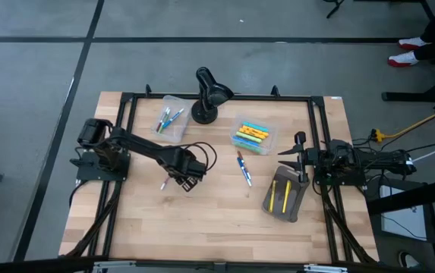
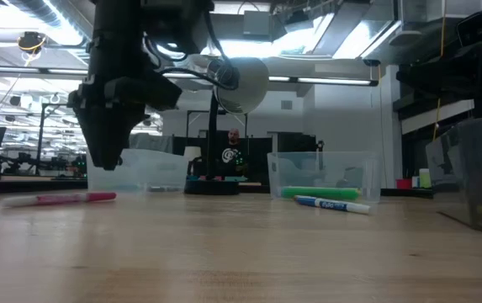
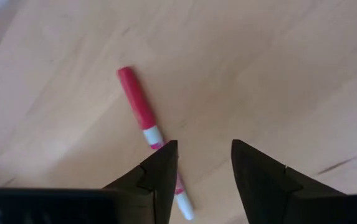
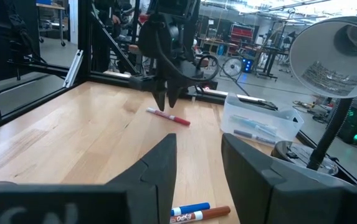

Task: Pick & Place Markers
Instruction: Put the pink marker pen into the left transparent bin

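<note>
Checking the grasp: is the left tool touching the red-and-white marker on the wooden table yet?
Apart. The low view shows the left tool hanging open above the red-and-white marker, with clear space between its tips and the marker.

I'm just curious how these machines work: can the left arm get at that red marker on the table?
Probably yes. The left end effector hangs open just above the red marker, which lies alone on bare wood, slightly off to one finger's side. Nothing blocks it; a small shift should centre it.
</note>
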Available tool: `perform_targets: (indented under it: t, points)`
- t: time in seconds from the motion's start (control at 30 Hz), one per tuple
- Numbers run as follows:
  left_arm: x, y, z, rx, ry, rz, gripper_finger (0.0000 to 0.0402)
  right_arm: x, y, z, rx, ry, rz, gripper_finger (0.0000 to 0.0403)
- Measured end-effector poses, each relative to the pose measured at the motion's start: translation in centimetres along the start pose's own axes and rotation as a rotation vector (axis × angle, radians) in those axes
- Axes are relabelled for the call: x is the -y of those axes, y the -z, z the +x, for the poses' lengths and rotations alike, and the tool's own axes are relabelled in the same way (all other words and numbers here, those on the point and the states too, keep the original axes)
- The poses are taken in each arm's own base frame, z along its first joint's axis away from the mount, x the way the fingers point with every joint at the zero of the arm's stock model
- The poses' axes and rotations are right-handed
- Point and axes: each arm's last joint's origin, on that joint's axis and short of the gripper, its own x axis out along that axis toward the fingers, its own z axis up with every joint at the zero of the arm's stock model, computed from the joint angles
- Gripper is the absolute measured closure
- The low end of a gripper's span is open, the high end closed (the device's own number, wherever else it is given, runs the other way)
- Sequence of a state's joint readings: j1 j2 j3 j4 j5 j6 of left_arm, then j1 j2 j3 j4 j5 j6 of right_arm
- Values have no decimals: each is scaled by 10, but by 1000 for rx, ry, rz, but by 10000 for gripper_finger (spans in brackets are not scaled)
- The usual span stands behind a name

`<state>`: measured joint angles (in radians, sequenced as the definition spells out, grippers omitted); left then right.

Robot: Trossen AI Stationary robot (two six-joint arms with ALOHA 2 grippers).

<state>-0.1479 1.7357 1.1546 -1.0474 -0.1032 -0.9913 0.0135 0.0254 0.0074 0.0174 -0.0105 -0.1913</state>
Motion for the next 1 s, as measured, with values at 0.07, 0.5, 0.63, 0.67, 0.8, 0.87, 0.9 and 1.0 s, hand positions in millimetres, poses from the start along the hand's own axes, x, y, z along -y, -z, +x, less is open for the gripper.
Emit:
perform_targets:
  t: [0.07, 0.5, 0.63, 0.67, 0.8, 0.87, 0.9, 1.0]
  points:
    - [-2, 1, 0, -16, 8, 2, 265, 0, 0, 0, 0, 0, 0, 276]
    - [-51, 29, -14, 70, -95, -88, 281, 0, 0, 0, 0, 0, 0, 276]
    - [-71, 45, -7, 81, -67, -217, 277, 0, 0, 0, 0, 0, 0, 276]
    - [-75, 48, -4, 78, -62, -242, 277, 0, 0, 0, 0, 0, 0, 276]
    - [-83, 59, 9, 53, -77, -298, 277, 0, 0, 0, 0, 0, 0, 276]
    - [-85, 62, 14, 40, -57, -315, 278, 0, 0, 0, 0, 0, 0, 276]
    - [-85, 61, 15, 52, -28, -322, 278, 0, 0, 0, 0, 0, 0, 276]
    - [-85, 60, 19, 70, 31, -326, 276, 0, 0, 0, 0, 0, 0, 276]
